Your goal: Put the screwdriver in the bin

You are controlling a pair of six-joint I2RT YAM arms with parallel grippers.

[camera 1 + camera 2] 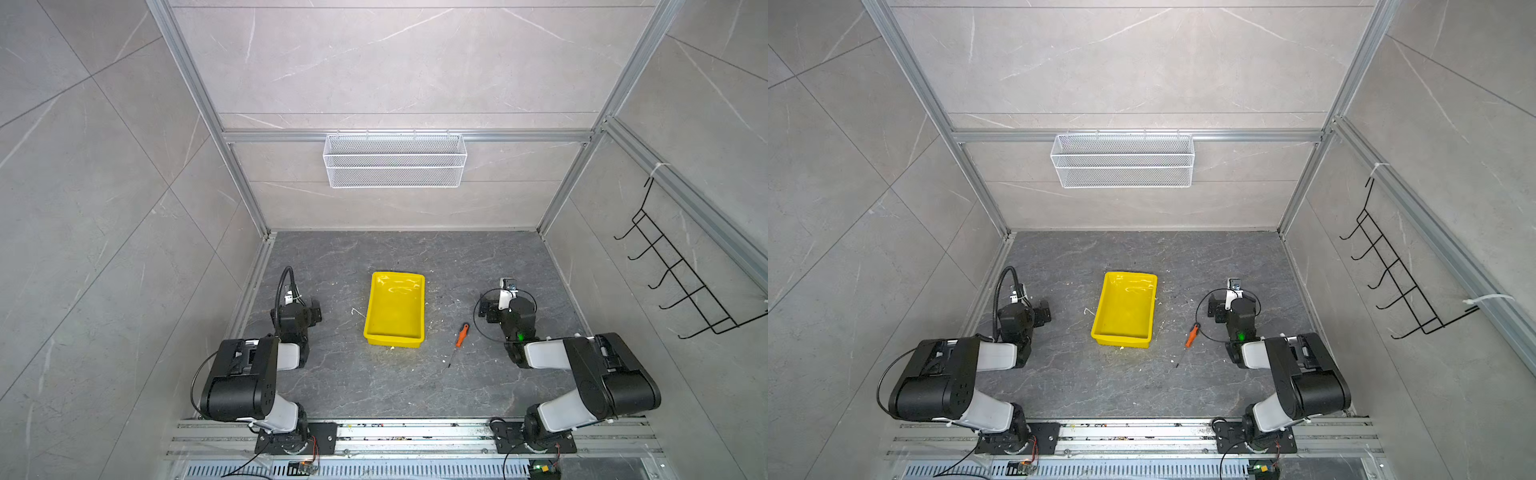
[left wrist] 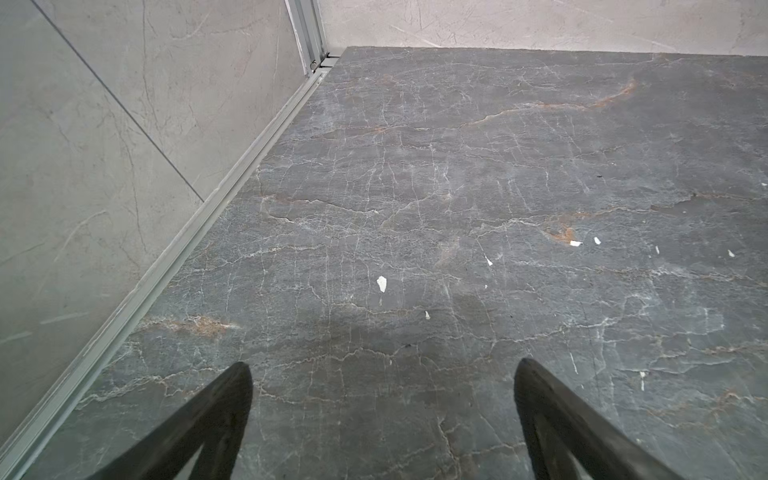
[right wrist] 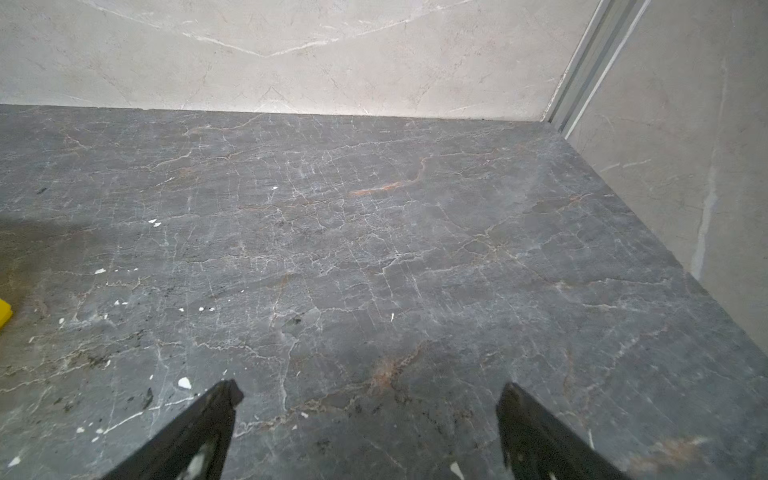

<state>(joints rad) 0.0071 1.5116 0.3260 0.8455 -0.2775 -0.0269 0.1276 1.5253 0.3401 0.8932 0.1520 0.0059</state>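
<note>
In both top views the screwdriver (image 1: 461, 336) (image 1: 1192, 336) lies flat on the dark stone floor, orange handle toward the back and thin shaft toward the front. It rests just right of the empty yellow bin (image 1: 395, 309) (image 1: 1125, 309), apart from it. The right arm (image 1: 515, 320) stands to the right of the screwdriver. My right gripper (image 3: 370, 390) is open over bare floor, and a corner of the bin (image 3: 4, 313) shows at that view's edge. The left arm (image 1: 293, 320) is left of the bin. My left gripper (image 2: 382, 370) is open with nothing between its fingers. Neither wrist view shows the screwdriver.
A white wire mesh basket (image 1: 395, 160) hangs on the back wall. A black wire hook rack (image 1: 681, 274) is fixed to the right wall. Grey walls with aluminium rails close in three sides. Small white flecks (image 2: 381, 283) lie on the floor.
</note>
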